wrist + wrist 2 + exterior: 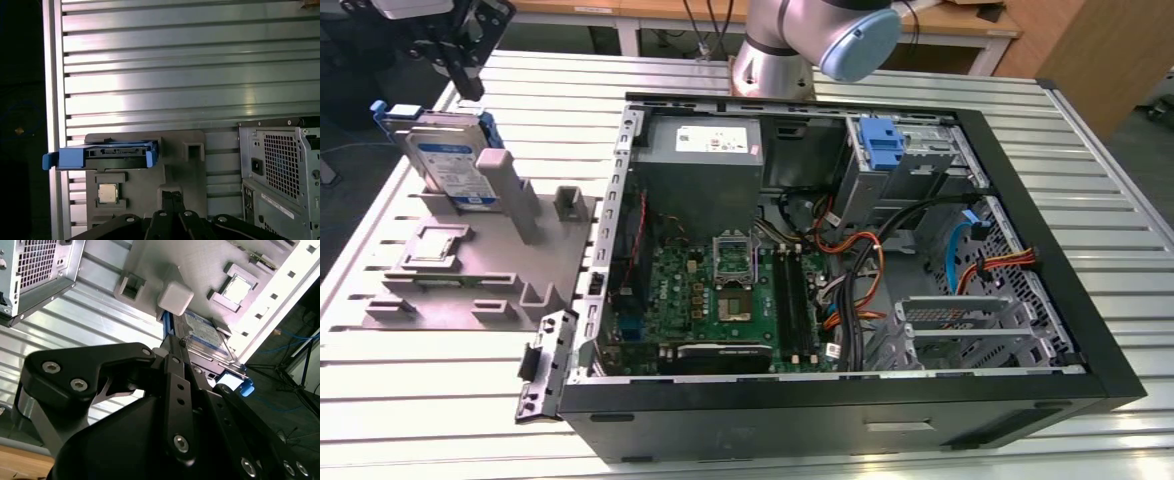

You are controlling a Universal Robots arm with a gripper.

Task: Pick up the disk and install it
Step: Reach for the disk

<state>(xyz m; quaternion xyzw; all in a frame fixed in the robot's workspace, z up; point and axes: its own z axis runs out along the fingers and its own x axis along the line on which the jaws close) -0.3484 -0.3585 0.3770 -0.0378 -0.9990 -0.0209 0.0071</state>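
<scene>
Disk: the disk (447,158) stands upright on its edge, its label facing the exterior view's front. Its blue carrier (102,152) frames it.
Disk's place: it sits in a slot at the far corner of the grey fixture plate (467,290), on the side towards the exterior view's left. In the second wrist view the disk (210,337) rises just beyond a grey post (175,297).
Gripper: the gripper (464,75) hangs above the disk's top edge, close to it but not touching.
Fingers: in both wrist views the two black fingers lie pressed together with nothing between them; see the gripper (172,196) over the plate.
Fixture plate: it also carries a processor chip (107,192) in a square seat, near the disk's slot.
Table: the slatted metal table (400,390) bears the plate near its edge on the exterior view's left, with the open computer case (854,400) just beside the plate.
Case: inside are a green motherboard (720,290), a grey power-supply box (707,150) at the far wall and a bare blue bracket (881,145) at the far corner on the exterior view's right.
Arm: its base (774,60) stands beyond the case's far wall.
</scene>
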